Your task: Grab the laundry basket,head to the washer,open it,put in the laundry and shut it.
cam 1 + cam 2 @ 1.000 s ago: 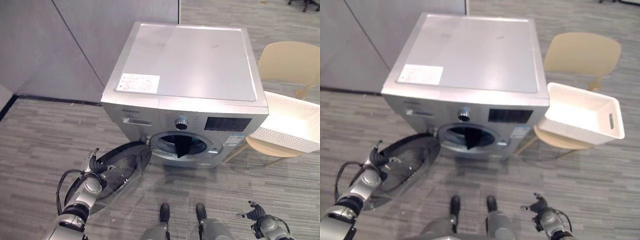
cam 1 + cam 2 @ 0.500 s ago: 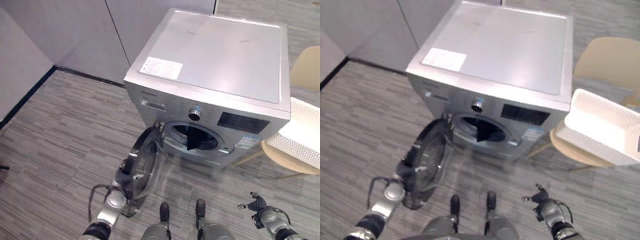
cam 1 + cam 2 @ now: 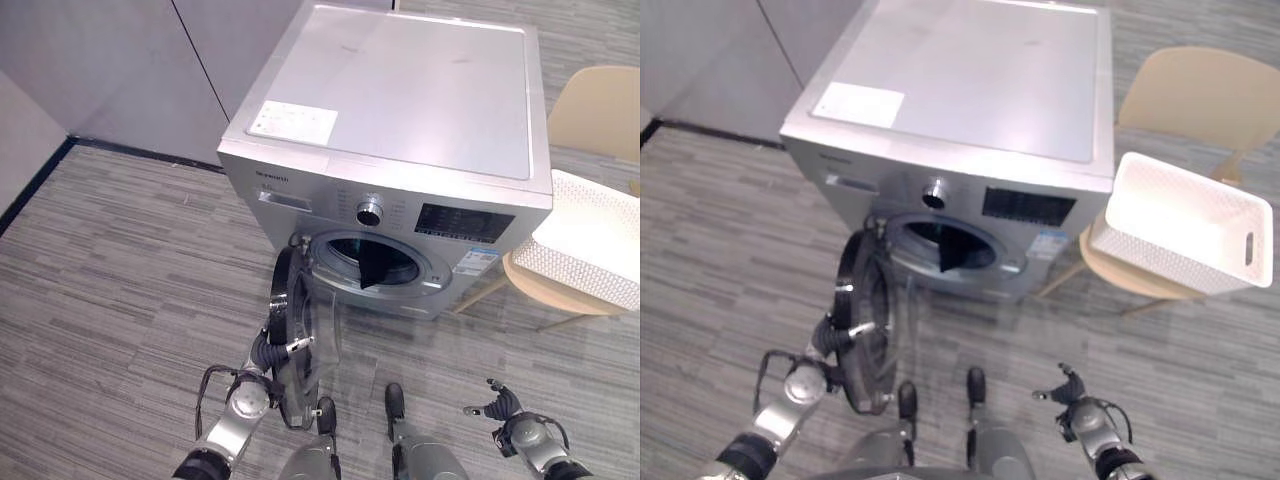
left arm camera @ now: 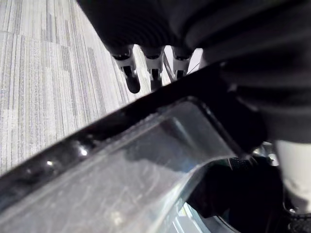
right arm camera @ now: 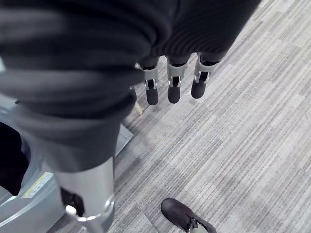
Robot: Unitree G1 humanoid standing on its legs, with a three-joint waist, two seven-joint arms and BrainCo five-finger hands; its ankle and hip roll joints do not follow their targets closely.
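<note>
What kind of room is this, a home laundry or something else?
More likely an office or test space set up for laundry than a home: the washing machine stands alone on grey carpet-like flooring, against plain grey partition walls, beside a beige chair.

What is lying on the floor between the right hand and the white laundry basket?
Nothing: in the right eye view only bare grey floor separates the right hand from the white laundry basket, which sits on a beige chair.

Legible text on washer (image 3: pixel 400 140): "Skyworth".

Silver washer (image 3: pixel 400 130) with round door (image 3: pixel 295 330) swung out edge-on; left hand (image 3: pixel 262 352) behind its rim; white basket (image 3: pixel 590 250) on tan chair (image 3: pixel 600 110)
</note>
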